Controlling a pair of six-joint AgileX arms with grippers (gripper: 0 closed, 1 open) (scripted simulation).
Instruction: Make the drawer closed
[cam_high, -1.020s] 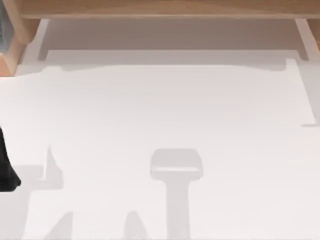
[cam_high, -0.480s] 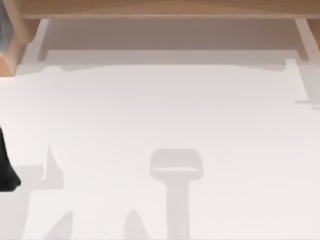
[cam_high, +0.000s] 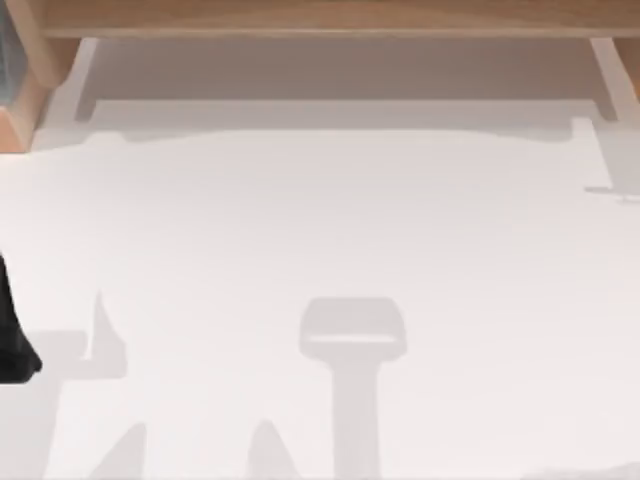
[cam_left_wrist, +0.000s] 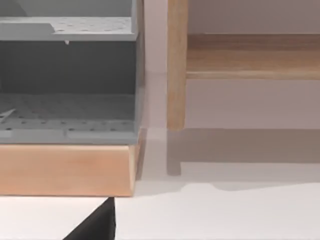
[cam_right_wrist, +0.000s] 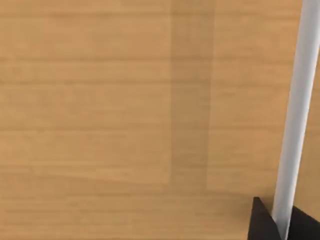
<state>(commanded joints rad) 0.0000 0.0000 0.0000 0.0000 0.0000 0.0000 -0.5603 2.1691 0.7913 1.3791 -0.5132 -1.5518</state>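
Beyond the left gripper (cam_left_wrist: 95, 225), whose finger spread I cannot tell, a grey shelf unit stands beside light-wood furniture (cam_high: 330, 15). Beside the right gripper (cam_right_wrist: 272, 225) runs a white bar (cam_right_wrist: 297, 115). No writing anywhere.

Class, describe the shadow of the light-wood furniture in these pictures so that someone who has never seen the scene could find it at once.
Start at the light-wood furniture running along the far edge of the top view. Just under its front edge a wide, darker band lies on the white surface: that is the shadow. Its pale beige-grey tone sets it apart from the wood around it and from the grey shelf unit at the left.
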